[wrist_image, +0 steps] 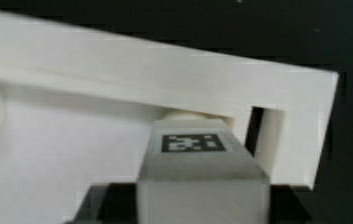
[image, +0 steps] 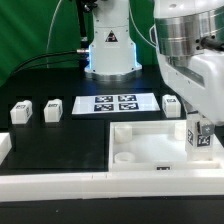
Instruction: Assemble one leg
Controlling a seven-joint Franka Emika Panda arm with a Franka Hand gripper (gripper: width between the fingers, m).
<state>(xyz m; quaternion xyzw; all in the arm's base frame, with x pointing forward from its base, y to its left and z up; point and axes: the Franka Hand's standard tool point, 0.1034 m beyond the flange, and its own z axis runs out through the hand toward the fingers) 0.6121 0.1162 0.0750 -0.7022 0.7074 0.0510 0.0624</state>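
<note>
My gripper (image: 202, 127) is shut on a leg (image: 201, 141), a small white post with a black-and-white tag. It holds the leg upright over the near-right corner of the large white tray (image: 140, 140). In the wrist view the leg (wrist_image: 196, 165) stands between my dark fingers (wrist_image: 109, 205), with the gripper (wrist_image: 199, 202) close above the tray's rim (wrist_image: 173, 75). Whether the leg touches the tray is hidden. Two more legs (image: 20, 113) (image: 52, 109) lie at the exterior view's left. A third leg (image: 171, 103) lies behind the tray at the right.
The marker board (image: 112, 103) lies in the middle of the black table, in front of the robot base (image: 110, 50). A white L-shaped rail (image: 50, 182) runs along the front and left edge. The tray has round corner sockets (image: 125, 157).
</note>
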